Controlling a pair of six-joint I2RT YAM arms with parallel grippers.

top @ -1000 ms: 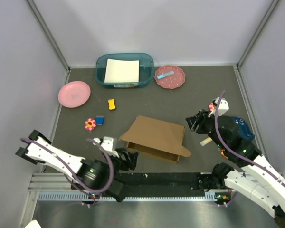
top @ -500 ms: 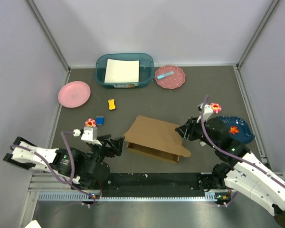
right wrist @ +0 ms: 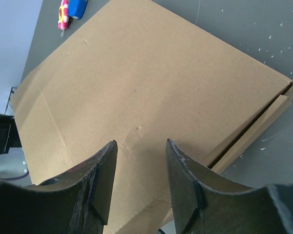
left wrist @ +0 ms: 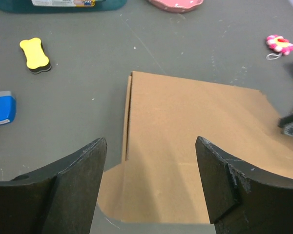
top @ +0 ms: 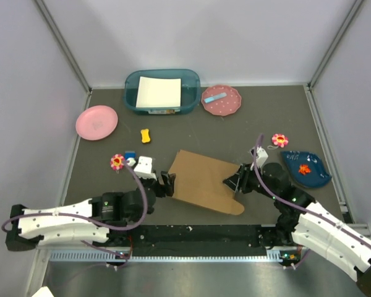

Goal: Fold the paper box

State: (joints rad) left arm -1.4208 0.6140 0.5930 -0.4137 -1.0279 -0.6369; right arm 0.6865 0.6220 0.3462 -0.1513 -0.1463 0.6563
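The paper box (top: 201,180) is a flat brown cardboard mailer lying in the middle of the dark mat, lid down, with a rounded flap at its near edge. My left gripper (top: 167,184) hovers at the box's left edge, open wide. In the left wrist view the lid (left wrist: 185,141) fills the gap between the left gripper's (left wrist: 150,141) jaws. My right gripper (top: 232,182) sits over the box's right side, open with a narrower gap. In the right wrist view the right gripper (right wrist: 140,143) points down at the lid (right wrist: 136,73), and nothing lies between the jaws.
A teal bin (top: 131,93) holding a white sheet stands at the back, with a pink dotted plate (top: 232,106) to its right. A pink plate (top: 84,124), yellow bone (top: 145,135), blue block (top: 130,156) and flower (top: 117,162) lie left. Another flower (top: 279,140) and blue dish (top: 318,176) lie right.
Both arms have shifted a little near the box's left and right edges. The box now lies flatter than before. The right jaws have narrowed a little.
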